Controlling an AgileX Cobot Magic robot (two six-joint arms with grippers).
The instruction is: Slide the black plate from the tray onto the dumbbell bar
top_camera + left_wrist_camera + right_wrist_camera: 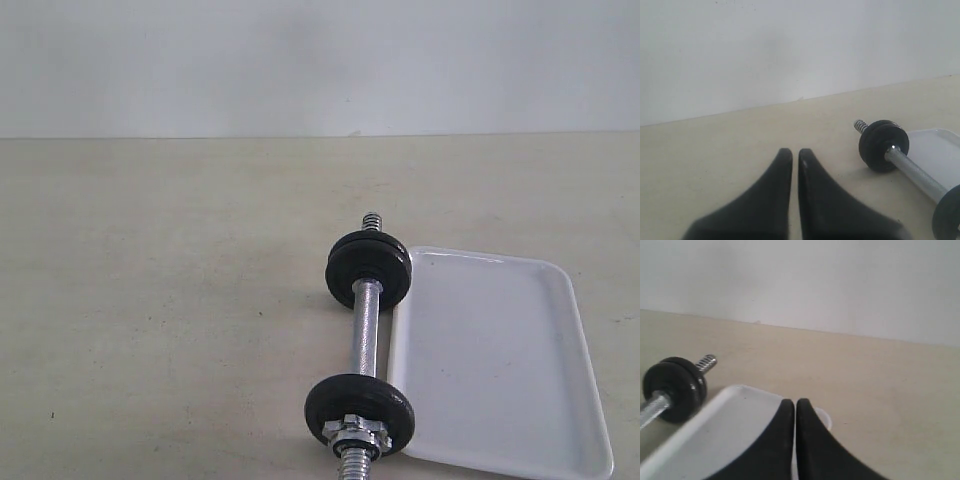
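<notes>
White wall at back, beige worktop below.

Exterior: bar lies toward the worktop edge nearest the cam, running from that edge off toward the wall. Far plates, two by the look, sit face to face on its far end. Bare thread pokes out past them; no nut seen there. Near plate is on the other end w/ nut against its outer face. Tray sits just beside the bar, toward the worktop's R edge, no disc on it. Can't tell if its rim touches the plates. No arm in this view.

L wrist: L gripper clenched, tips together, nothing between, over bare worktop and well apart from the far plates.

R wrist: R gripper clenched too, empty, by one end of the tray; height above it unclear.

Judgement: the plate asked for is prob. one of the far two, so the slide looks done and what's left is staying clear. Keep both arms off the bar: on round plates it would likely roll if nudged sideways. W/ that end uncapped, a tilt or an axial knock could walk the plates off. If seating needs a check, press flat on the outer face toward the bar's middle, other arm steadying the smooth section.
</notes>
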